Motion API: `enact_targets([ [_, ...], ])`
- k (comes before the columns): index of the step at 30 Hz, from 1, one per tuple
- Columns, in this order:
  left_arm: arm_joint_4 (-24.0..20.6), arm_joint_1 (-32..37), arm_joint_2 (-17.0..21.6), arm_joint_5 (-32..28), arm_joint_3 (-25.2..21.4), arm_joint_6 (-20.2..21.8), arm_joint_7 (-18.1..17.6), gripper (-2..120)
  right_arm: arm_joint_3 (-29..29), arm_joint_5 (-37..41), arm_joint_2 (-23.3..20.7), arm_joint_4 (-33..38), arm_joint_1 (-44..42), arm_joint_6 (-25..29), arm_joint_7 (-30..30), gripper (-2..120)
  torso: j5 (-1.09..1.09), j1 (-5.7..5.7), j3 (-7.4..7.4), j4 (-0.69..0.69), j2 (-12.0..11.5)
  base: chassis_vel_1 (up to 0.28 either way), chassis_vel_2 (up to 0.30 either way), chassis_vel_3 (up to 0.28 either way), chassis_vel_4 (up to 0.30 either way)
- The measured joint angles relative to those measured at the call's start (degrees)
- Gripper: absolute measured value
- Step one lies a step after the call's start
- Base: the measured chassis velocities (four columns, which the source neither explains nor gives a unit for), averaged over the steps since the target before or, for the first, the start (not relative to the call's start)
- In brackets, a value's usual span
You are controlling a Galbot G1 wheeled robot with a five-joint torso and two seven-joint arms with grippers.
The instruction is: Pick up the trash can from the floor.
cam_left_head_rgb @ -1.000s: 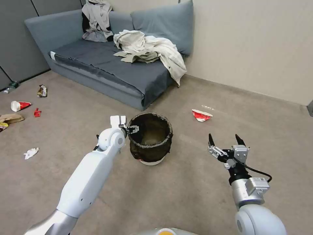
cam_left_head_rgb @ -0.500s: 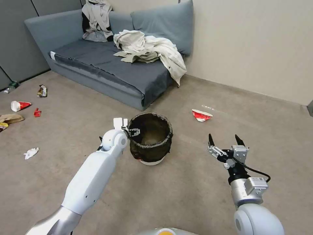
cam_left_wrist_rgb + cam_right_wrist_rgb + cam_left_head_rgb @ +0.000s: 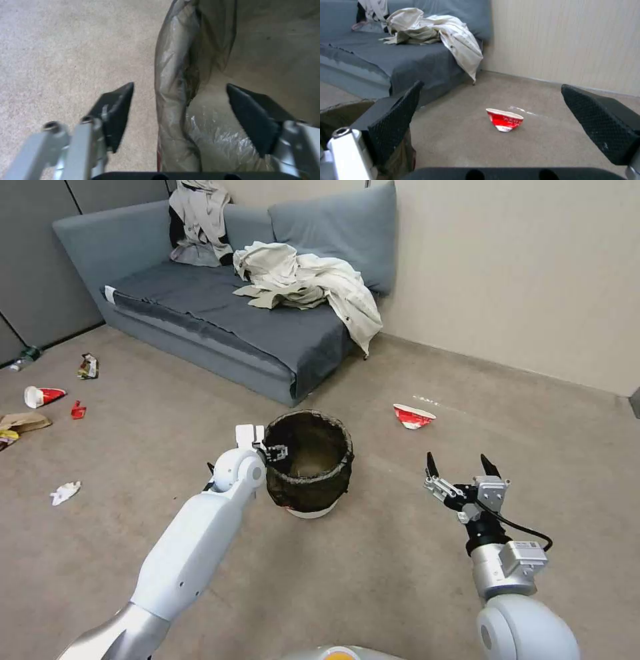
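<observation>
My left gripper (image 3: 180, 96) straddles the trash can (image 3: 308, 468) rim — fingers spread, unclamped. Right gripper (image 3: 463, 467) idles apart — open.

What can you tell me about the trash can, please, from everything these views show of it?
The trash can is a small round white bin, upright on the carpeted floor before the sofa. A thin, crinkled dark plastic bag lines it and folds over the rim, covering most of the outside; only a white band shows at the base. It looks empty. The open left gripper straddles its rim, one finger outside, one inside.
</observation>
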Motion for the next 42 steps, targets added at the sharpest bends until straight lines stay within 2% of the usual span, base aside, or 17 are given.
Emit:
enact_targets([
  [14, -0.30, 0.66, -0.04, -0.21, 1.18, -0.05, -0.55, 20, -0.02, 0.30, 0.11, -0.23, 0.04, 0.49, 0.02, 100, -0.01, 0.00, 0.01, 0.01, 0.01, 0.000, 0.000, 0.000, 0.000],
  [20, -0.62, 0.71, -0.03, -0.42, 1.53, -0.03, -0.71, 7, -0.03, 0.33, 0.12, -0.26, 0.03, 0.56, 0.08, 100, -0.03, 0.00, 0.01, 0.00, 0.01, 0.000, 0.000, 0.000, 0.000],
  [31, -2.00, 1.12, 0.30, -1.68, 2.00, 0.03, -2.16, 5, -0.13, 0.35, 0.16, -0.27, 0.08, 0.61, 0.13, 100, -0.04, 0.00, 0.02, -0.01, 0.01, 0.000, 0.000, 0.000, 0.000],
  [38, -5.58, 2.43, 0.73, -6.90, 0.10, 0.34, -5.54, 2, -0.15, 0.35, 0.02, -0.16, 0.15, 0.61, 0.22, 100, -0.09, 0.01, 0.04, -0.03, -0.01, 0.000, 0.000, 0.000, 0.000],
  [42, -9.59, 3.56, 1.80, -12.20, -2.38, 0.64, -8.90, 0, -0.09, 0.35, -0.14, -0.13, 0.20, 0.61, 0.35, 100, -0.09, 0.01, 0.05, -0.05, -0.02, 0.000, 0.000, 0.000, 0.000],
])
